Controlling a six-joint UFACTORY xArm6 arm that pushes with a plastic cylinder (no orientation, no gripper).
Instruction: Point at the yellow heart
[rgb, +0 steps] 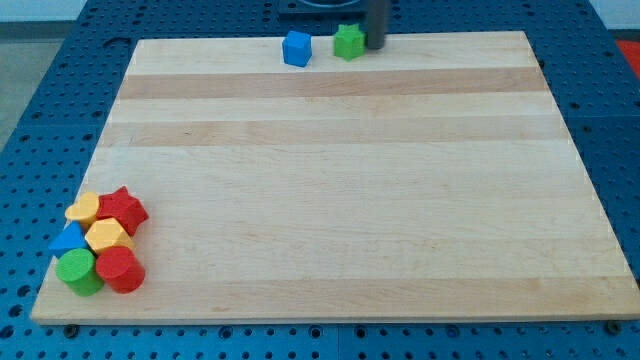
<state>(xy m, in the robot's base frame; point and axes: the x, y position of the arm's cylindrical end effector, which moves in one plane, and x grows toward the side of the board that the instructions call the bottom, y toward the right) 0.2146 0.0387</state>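
Tip (376, 46) beside green block (349, 42)

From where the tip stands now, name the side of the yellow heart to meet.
Its top edge, from the view's top: the yellow heart looks bare there, while the red star crowds its right. My tip sits by the green block.

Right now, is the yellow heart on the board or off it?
On: the yellow heart lies inside the board's lower-left corner, packed among other blocks.
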